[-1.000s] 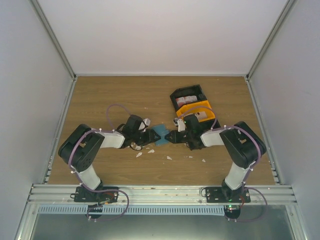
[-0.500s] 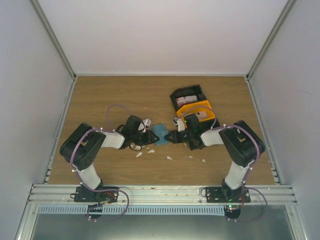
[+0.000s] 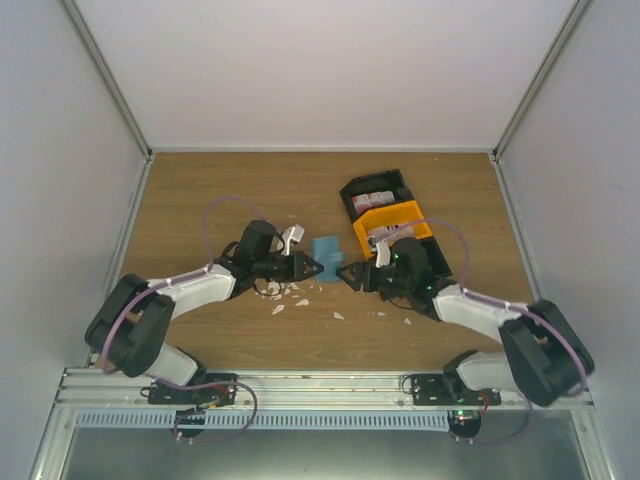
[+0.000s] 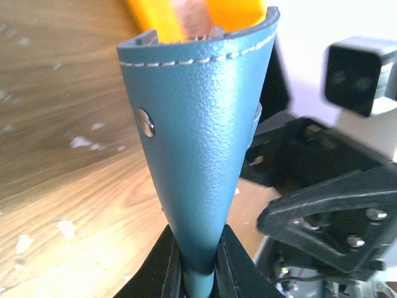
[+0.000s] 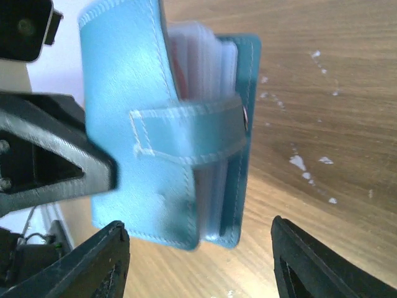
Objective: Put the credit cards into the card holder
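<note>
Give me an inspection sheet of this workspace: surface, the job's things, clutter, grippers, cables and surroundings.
Surface: wooden table, flecked with bits.
Job's things: card holder held between the arms, strap across its open side, clear sleeves showing; credit cards lie in the black bin and the orange bin, too small to count.
Clutter: white scraps on the table near the arms.
Grippers: left gripper shut on the holder's end; right gripper open, not touching it.
Cables: purple cables loop along both arms.
Surroundings: white walls; metal rail at the near edge.
</note>
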You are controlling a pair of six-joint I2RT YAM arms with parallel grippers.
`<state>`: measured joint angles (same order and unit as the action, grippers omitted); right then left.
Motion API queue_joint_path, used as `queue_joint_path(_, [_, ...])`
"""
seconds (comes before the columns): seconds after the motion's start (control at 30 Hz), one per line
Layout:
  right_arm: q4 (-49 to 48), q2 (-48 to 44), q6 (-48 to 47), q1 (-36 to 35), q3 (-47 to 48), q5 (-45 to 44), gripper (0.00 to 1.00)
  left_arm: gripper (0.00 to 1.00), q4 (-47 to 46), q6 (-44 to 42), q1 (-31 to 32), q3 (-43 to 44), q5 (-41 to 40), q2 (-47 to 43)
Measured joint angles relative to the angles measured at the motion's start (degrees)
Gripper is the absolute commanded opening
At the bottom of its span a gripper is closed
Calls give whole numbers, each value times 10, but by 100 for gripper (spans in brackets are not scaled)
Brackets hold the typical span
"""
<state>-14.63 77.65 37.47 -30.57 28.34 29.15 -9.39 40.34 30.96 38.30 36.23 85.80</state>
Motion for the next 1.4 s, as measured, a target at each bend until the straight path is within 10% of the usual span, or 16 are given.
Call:
queue_joint_path(0.57, [-201, -148, 151, -13, -61, 50, 70, 5, -17, 108, -13, 40, 85, -115])
queue_joint_path(0.77, [-201, -129, 150, -14, -33, 50, 59, 5, -38, 122, -15, 40, 96, -118])
queue_joint_path(0.93, [-202, -109, 148, -16, -20, 45, 28, 8, -40, 129, -15, 40, 104, -125])
queue_joint_path(1.07, [-204, -104, 143, -16, -9, 42, 1, 29, -32, 118, -18, 40, 93, -126])
queue_joint_path(1.2, [-194, -105, 83, -19, 9, 42, 0, 61, -7, 100, -22, 43, 67, -136])
queue_joint_path(1.4, [-98, -105, -121, -20, 59, 14, 1, 79, 91, 59, -43, 57, 3, -202])
